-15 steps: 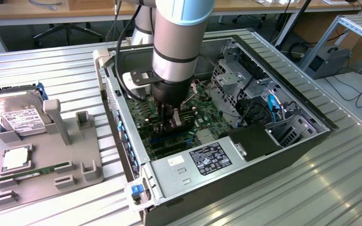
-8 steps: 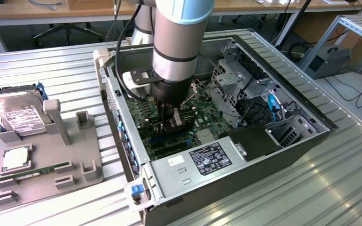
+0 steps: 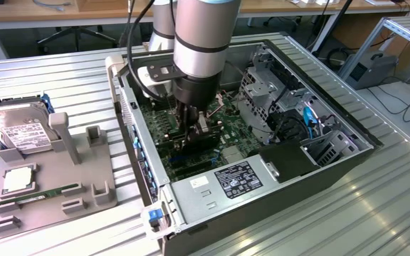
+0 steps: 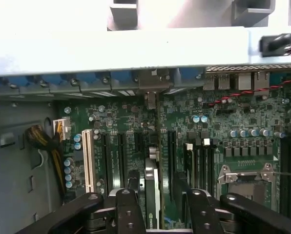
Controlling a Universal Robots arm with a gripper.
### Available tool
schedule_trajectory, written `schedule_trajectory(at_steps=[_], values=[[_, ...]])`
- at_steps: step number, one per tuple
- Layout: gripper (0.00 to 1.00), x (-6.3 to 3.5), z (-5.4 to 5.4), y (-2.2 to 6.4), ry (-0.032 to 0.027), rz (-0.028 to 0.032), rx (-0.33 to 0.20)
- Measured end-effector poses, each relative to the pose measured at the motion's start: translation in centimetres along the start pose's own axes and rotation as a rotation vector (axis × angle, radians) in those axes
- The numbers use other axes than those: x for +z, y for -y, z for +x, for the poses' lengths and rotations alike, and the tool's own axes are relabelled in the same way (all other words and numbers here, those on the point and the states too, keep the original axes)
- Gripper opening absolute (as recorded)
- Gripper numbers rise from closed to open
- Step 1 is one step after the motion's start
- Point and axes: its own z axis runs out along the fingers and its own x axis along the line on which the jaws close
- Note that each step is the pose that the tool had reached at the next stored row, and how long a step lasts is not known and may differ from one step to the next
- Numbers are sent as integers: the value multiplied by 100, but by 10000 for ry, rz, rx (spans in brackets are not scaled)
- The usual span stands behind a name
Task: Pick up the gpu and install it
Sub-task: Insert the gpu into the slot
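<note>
The gpu (image 4: 153, 180) stands on edge in a motherboard slot, seen edge-on as a thin dark card. Its silver bracket end (image 4: 150, 83) meets the case's rear wall. My gripper (image 4: 162, 200) straddles the card from above, open, with a black finger (image 4: 130, 204) on one side and the other finger (image 4: 197, 204) on the far side, each a little off the card. In the exterior view the arm reaches down into the open computer case (image 3: 312, 165), with the gripper (image 3: 190, 133) low over the green motherboard and the gpu (image 3: 185, 145) under it.
A grey parts holder (image 3: 84, 160) at the exterior view's left carries a silver hard drive (image 3: 23, 133), a processor (image 3: 18, 180) and a green RAM stick (image 3: 38, 196). Inside the case are the drive cage (image 3: 262, 90), power supply (image 3: 237, 181), cables and a processor socket (image 4: 245, 175).
</note>
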Motion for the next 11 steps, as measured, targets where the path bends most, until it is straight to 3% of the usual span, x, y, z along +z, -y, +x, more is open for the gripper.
schedule_trajectory(at_steps=[5,6,8,9,11], values=[[41,-45,-35,32,-1,-32,-41],[40,-45,-36,63,-3,-61,-65],[27,-44,-39,132,-6,-134,-118],[27,-43,-40,172,-8,-178,-144],[15,-40,-43,246,-11,-264,-192]])
